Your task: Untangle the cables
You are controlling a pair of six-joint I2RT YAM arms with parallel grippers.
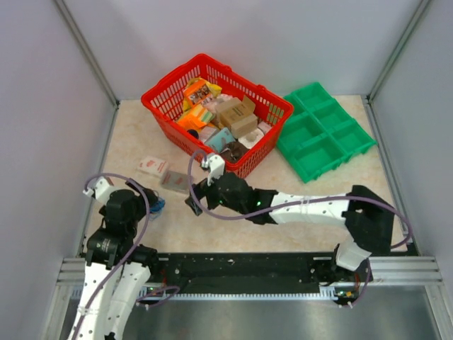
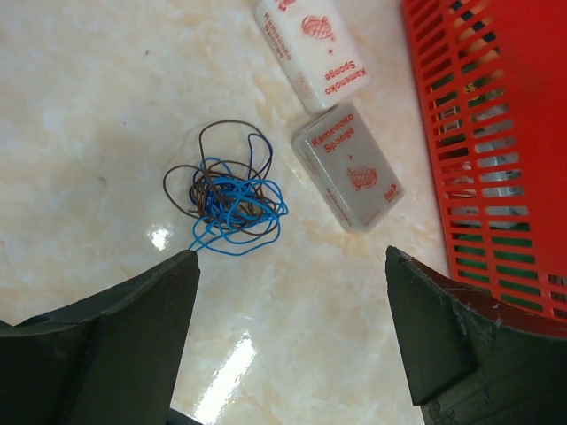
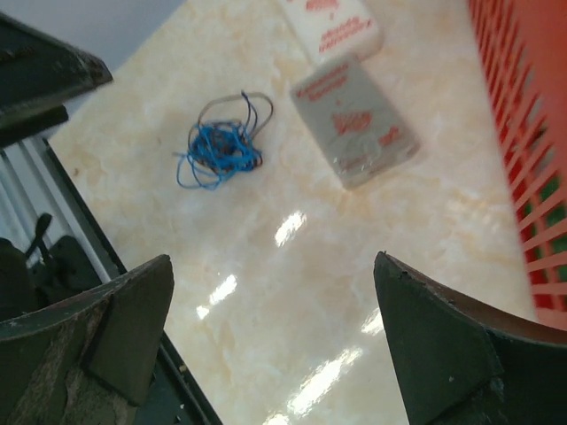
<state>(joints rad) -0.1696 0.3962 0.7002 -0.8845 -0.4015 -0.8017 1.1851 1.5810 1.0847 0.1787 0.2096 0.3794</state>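
Left wrist view: cables (image 2: 229, 199) clumped just ahead-left of the left gripper (image 2: 292, 257), jaws wide; in the top view the right gripper (image 3: 272, 259), equally wide, sits farther off.

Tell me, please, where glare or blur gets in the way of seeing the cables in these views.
Left wrist: sharp, the cables crisp, with white glare spots on the table beside them. Right wrist: softer, the print on the grey pack smeared, glare streaks on the table. Top view: even light, but the cables are small and partly behind the left arm.
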